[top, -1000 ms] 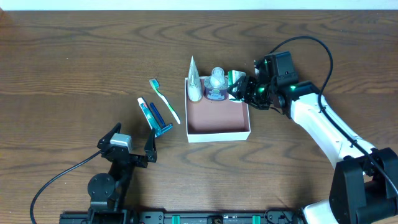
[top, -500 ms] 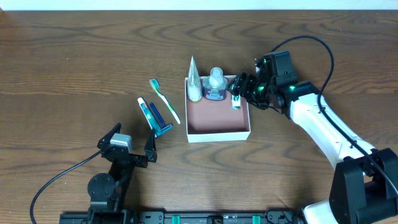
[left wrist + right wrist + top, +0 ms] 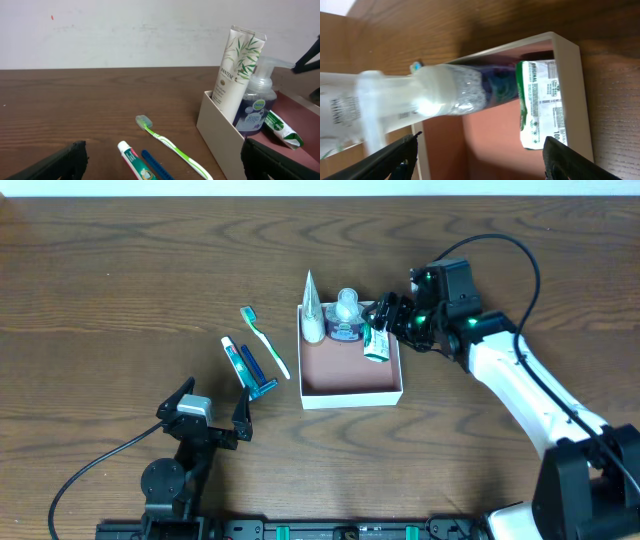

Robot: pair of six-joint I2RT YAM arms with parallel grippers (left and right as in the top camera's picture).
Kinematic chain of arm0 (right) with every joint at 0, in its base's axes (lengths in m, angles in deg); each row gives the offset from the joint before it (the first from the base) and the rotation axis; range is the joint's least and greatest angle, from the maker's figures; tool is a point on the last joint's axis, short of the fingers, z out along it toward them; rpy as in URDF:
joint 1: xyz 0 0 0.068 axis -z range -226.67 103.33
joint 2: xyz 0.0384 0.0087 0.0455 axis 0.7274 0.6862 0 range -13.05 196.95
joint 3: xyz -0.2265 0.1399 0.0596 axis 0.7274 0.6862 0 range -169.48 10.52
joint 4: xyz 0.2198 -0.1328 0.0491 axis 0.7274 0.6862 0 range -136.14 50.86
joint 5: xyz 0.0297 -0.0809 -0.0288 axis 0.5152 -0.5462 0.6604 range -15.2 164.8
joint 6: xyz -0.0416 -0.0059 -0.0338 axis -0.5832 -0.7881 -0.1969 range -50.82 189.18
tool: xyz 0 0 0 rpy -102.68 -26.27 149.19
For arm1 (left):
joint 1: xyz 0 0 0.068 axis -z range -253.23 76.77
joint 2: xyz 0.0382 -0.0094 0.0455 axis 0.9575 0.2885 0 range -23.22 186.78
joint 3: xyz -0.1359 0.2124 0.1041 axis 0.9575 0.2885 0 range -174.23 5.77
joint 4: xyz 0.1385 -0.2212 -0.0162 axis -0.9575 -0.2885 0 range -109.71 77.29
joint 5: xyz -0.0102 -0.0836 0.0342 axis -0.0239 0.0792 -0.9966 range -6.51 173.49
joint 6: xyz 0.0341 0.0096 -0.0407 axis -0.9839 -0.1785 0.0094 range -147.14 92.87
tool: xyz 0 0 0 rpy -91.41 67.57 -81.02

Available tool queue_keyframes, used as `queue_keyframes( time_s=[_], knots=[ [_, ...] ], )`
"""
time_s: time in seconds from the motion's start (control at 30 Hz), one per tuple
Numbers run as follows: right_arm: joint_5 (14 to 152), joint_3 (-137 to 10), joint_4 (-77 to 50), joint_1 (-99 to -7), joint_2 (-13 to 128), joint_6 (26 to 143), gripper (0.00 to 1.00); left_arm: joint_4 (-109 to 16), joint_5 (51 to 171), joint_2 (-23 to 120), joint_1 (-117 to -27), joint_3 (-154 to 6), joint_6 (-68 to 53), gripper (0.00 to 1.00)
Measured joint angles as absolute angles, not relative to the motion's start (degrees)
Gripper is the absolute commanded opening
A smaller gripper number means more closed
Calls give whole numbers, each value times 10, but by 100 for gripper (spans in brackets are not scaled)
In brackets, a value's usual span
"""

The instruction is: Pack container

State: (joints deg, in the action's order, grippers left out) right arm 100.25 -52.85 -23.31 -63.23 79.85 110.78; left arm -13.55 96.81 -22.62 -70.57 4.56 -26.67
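Note:
The container [image 3: 350, 392] is a square white box with a pink-brown floor at the table's middle. A white tube [image 3: 313, 308] and a purple pump bottle [image 3: 347, 317] stand in its far left corner. A green-and-white soap packet lies inside by the right wall, free of any grip. My right gripper [image 3: 385, 315] hovers open over that far right corner. My left gripper [image 3: 212, 418] is open and empty near the front edge. A toothpaste tube [image 3: 233, 361], a blue razor [image 3: 254, 367] and a green toothbrush [image 3: 265, 342] lie on the table left of the container.
In the left wrist view the toothbrush [image 3: 172, 147], toothpaste [image 3: 136, 161] and razor [image 3: 156, 164] lie just ahead of the fingers, with the container's left wall [image 3: 218, 135] to their right. A black cable [image 3: 500, 255] loops behind the right arm.
The green-and-white soap packet left my right gripper and now lies on the container floor by the right wall. The right gripper has opened and stayed above it. The left arm has not moved.

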Motion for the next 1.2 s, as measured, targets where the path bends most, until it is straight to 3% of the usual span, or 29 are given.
queue_keyframes(
  time_s=[0.17, 0.33, 0.67, 1.2],
  knots=[
    [1005, -528, -203, -601, 729, 1101, 88, -135, 968, -226, -706, 46, -267, 98],
    [963, -534, -138, -509, 652, 1077, 99, -135, 968, -226, -706, 46, -267, 98],
    [772, -535, -38, -353, 643, 1051, 99, -135, 968, -226, -706, 46, -267, 98],
    [672, -535, 5, -330, 649, 1045, 99, -135, 969, -226, -706, 46, -263, 98]
  ],
)
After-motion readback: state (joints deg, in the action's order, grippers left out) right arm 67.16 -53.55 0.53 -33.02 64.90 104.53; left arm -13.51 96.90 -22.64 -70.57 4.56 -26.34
